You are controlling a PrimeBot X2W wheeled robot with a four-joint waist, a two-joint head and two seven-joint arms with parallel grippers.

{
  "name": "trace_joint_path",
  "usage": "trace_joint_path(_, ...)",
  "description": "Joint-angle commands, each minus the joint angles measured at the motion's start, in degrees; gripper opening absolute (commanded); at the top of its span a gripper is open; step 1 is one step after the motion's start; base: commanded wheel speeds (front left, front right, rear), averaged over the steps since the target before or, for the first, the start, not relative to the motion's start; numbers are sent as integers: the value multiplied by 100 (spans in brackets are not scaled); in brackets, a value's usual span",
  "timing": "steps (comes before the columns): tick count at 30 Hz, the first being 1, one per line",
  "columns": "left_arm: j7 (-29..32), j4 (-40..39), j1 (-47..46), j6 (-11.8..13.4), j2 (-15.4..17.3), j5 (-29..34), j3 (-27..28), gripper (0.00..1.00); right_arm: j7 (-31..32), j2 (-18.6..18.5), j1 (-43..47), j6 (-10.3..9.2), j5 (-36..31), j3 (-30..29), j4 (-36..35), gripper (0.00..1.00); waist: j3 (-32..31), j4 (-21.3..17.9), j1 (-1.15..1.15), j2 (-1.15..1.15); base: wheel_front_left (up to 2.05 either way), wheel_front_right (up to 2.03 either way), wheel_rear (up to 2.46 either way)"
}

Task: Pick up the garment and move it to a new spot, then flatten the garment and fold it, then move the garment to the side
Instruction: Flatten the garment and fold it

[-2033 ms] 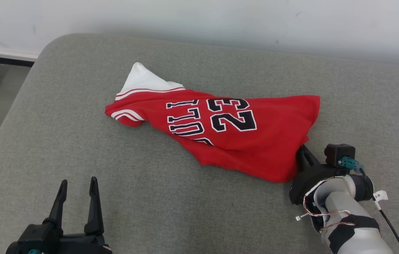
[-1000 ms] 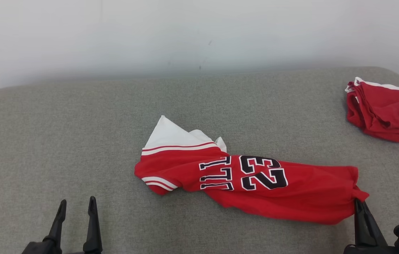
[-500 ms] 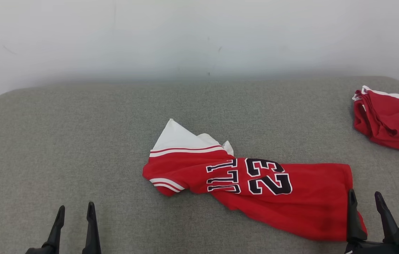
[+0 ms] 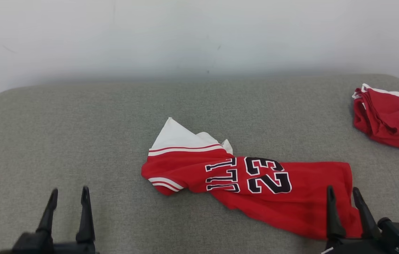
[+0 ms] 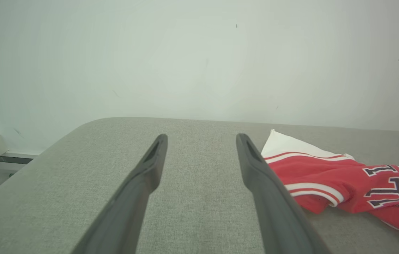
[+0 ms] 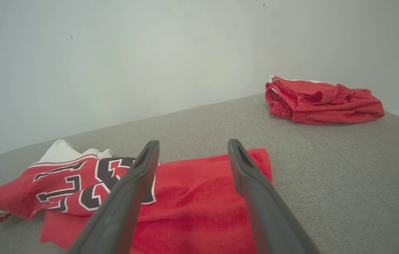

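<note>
The red jersey (image 4: 248, 183) lies crumpled in the middle of the bench (image 4: 79, 123), number up, and there it goes: the right end effector (image 4: 342, 192) has just let go of the hem corner, fingers now spread wide over it. Relocation looks done (flattening should come next). The left end effector (image 4: 70, 192) is already moving, open, well apart; a second red garment (image 4: 386, 120) sits far right
</note>
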Motion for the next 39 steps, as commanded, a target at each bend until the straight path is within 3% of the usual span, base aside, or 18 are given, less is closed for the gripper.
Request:
trace_joint_path(1,-17,6,-188,-4,76,45,-29,100,-44,31,-77,-15,32,67,46,100,68,-62,0,0,0,0,0)
trace_joint_path(6,69,460,-1207,-46,631,-205,-446,100,-159,68,-355,-15,99,377,284,100,300,-328,0,0,0,0,0)
trace_joint_path(17,1026,1265,-3122,-36,1914,-1458,-1698,100,-266,113,-868,-15,307,683,681,100,815,-1139,0,0,0,0,0)
trace_joint_path(27,1625,2038,-3957,-35,2427,-2251,-2552,100,-270,124,-1019,-16,542,790,611,100,1118,-1683,0,0,0,0,0)
trace_joint_path(39,2459,3132,-4391,-35,2664,-3057,-3331,100,-271,125,-1141,-16,702,879,579,100,1381,-2073,0,0,0,0,0)
